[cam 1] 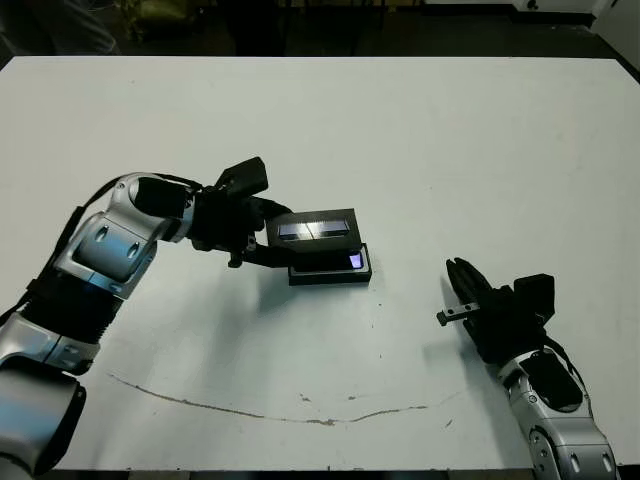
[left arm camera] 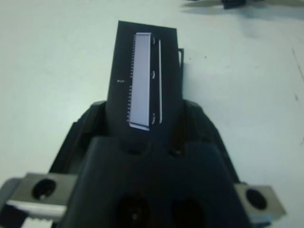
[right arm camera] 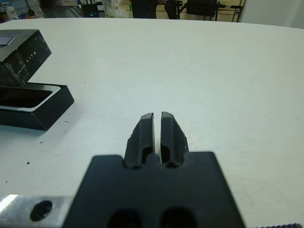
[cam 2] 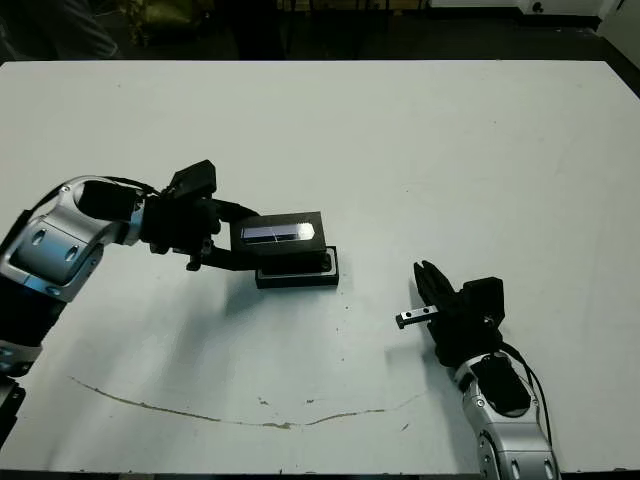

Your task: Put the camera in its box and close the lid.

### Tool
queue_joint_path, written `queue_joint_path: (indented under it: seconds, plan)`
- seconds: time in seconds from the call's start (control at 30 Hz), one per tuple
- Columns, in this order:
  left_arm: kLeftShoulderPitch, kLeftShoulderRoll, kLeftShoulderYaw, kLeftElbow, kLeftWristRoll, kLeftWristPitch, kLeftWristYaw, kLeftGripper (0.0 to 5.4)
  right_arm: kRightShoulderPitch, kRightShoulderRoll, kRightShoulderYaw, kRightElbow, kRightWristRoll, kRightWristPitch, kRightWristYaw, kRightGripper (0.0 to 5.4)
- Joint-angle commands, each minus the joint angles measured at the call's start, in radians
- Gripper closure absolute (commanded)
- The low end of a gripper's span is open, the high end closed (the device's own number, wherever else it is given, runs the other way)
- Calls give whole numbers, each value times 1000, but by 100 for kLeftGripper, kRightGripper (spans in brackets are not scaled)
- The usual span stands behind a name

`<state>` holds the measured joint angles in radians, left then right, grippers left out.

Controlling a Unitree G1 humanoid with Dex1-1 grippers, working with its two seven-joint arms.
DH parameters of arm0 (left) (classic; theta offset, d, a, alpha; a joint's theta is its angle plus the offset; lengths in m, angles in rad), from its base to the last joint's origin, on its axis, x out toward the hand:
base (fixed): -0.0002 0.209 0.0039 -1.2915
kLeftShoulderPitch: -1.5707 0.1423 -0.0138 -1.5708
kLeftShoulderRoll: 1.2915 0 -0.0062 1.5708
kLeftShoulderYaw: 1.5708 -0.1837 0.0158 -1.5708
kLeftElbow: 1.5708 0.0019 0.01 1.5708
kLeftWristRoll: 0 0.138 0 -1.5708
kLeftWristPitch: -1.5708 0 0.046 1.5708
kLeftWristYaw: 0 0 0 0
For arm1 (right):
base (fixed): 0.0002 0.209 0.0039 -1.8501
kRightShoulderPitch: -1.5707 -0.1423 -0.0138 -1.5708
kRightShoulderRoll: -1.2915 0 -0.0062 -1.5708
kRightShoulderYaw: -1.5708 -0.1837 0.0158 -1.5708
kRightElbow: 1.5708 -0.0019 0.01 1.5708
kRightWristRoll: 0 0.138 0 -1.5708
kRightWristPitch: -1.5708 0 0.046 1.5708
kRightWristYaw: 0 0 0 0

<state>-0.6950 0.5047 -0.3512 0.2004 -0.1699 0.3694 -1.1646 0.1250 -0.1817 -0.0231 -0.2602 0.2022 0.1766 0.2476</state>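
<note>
My left gripper [cam 1: 264,243] is shut on the left end of the lid [cam 1: 316,228], a deep black cover with a silvery strip. It holds the lid tilted just above the box [cam 1: 331,270], overlapping its back half. The box rests on the white table at centre. In the right wrist view the box [right arm camera: 29,102] has a light rim and a dark inside, which looks like the camera [right arm camera: 21,97], though most of it is hidden. My right gripper [right arm camera: 157,117] hovers low over the table well to the right of the box, shut on nothing.
A thin dark scuff line [cam 1: 300,412] runs across the table near the front edge. The far table edge [cam 1: 320,57] borders a dark floor. Bare white tabletop lies between the box and my right gripper [cam 1: 457,268].
</note>
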Motion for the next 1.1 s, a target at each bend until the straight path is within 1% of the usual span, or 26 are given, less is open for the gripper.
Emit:
queue_joint_path:
  seconds: [0.03,0.13,0.27,0.37,0.5,0.6,0.73,0.83,0.9,0.97,1.1]
  plan:
    - [26,-10,0,26,6,-13,-11,278,15,1,-8,13,3,-1,4,540]
    - [21,-18,-9,47,15,-25,-22,278,16,2,-9,18,2,-10,6,540]
    - [20,-23,-21,56,31,-18,-26,278,17,3,-11,17,4,-6,6,540]
    - [20,-25,-30,61,43,-2,-25,278,17,2,-11,23,2,-22,11,540]
    - [21,-28,-37,69,51,1,-29,278,16,3,-10,16,3,-3,6,540]
    - [18,-31,-42,76,49,14,-33,278,16,1,-8,14,-1,-5,6,540]
    - [20,-37,-45,96,55,-22,-40,278,15,3,-8,13,0,0,4,540]
    - [18,-43,-50,105,60,-19,-38,278,16,4,-10,13,10,6,7,540]
    - [16,-45,-55,103,70,-20,-32,278,14,3,-12,25,14,-13,19,540]
    - [15,-49,-56,103,75,-15,-30,278,16,-1,-9,21,-1,-14,13,540]
    - [12,-60,-59,113,80,-26,-33,278,16,2,-11,28,1,-27,18,540]
